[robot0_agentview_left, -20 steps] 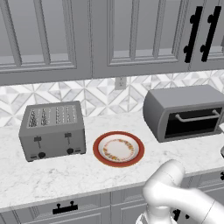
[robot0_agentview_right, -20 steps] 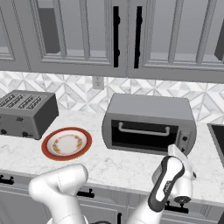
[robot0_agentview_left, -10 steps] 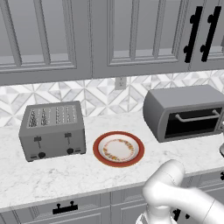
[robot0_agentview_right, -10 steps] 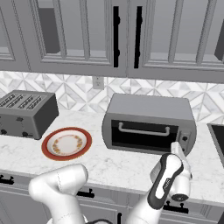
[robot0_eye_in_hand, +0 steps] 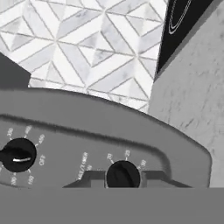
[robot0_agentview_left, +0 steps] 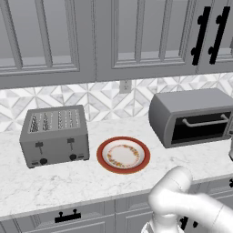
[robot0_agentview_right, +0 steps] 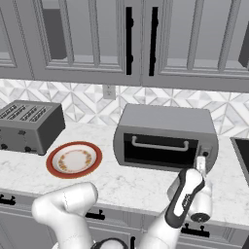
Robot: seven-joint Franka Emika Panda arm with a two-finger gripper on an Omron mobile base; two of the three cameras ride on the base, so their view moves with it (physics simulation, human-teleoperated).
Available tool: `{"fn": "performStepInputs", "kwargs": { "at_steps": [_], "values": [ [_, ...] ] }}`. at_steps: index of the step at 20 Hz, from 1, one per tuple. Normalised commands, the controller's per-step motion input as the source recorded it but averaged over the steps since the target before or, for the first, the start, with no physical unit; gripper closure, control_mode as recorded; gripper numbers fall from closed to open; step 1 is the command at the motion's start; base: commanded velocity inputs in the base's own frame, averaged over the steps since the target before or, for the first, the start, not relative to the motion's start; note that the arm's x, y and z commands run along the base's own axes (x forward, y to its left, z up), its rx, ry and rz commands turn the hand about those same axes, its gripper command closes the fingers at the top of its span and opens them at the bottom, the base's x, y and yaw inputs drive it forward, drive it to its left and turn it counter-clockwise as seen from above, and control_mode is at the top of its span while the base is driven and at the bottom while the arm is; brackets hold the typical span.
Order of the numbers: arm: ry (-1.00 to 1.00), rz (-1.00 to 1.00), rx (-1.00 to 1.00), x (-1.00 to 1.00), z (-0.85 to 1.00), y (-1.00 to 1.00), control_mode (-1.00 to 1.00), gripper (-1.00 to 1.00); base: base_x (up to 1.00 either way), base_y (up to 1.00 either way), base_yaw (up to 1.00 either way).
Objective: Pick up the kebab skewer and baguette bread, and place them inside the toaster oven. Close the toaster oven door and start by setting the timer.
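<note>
The gripper [robot0_agentview_right: 201,163] is reaching up against the control panel at the right end of the toaster oven [robot0_agentview_right: 165,137]; whether its fingers are spread or pinched cannot be told. In the hand view a dark dial [robot0_eye_in_hand: 123,174] is sitting close ahead. The toaster oven door [robot0_agentview_right: 160,150] is standing closed. The red-rimmed plate [robot0_agentview_right: 74,159] is lying left of the oven, open counter [robot0_agentview_right: 131,185] stretching before it.

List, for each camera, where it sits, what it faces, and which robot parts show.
Left base view: behind-left of the arm, facing the counter; white elbow at lower right.
Right base view: behind-right, facing the toaster oven; arm from lower left, gripper at the oven's right end.
Hand view: on the hand, close on the oven's knobs.
Both base views share the oven, plate and toaster.
</note>
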Motion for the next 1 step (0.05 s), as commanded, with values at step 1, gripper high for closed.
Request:
{"fn": "performStepInputs", "kwargs": {
  "at_steps": [1],
  "values": [
    [0.0, 0.0, 0.3, 0.0, 0.0, 0.09, -1.0, 1.0, 0.0, 0.0, 0.0]
  ]
}}
